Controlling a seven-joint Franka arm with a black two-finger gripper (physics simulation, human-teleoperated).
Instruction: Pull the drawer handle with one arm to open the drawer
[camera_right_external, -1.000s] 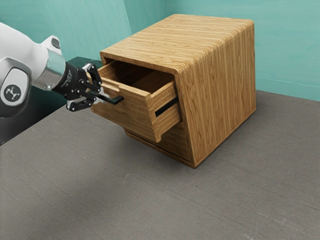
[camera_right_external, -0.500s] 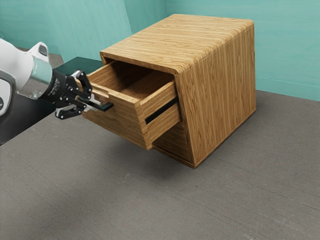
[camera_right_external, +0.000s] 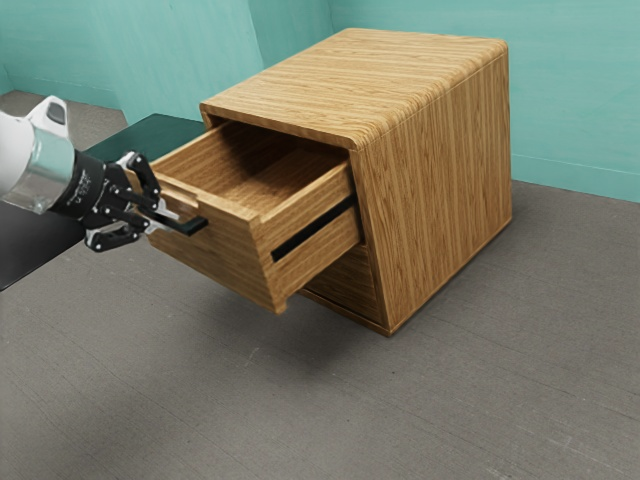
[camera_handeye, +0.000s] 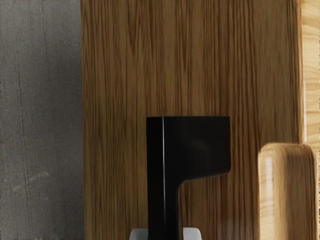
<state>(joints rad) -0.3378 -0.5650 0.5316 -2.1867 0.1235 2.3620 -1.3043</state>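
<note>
The gripper (camera_right_external: 150, 215) seems clamped narrowly on the black handle (camera_right_external: 186, 226), with the drawer (camera_right_external: 300, 212) directly ahead of it, far out of the wooden cabinet (camera_right_external: 430, 180). A longer pull could tip the cabinet or break the grip.

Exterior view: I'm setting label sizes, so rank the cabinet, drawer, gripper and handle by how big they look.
1. cabinet, largest
2. drawer
3. gripper
4. handle, smallest, though the gripper shut on it hides part
</note>
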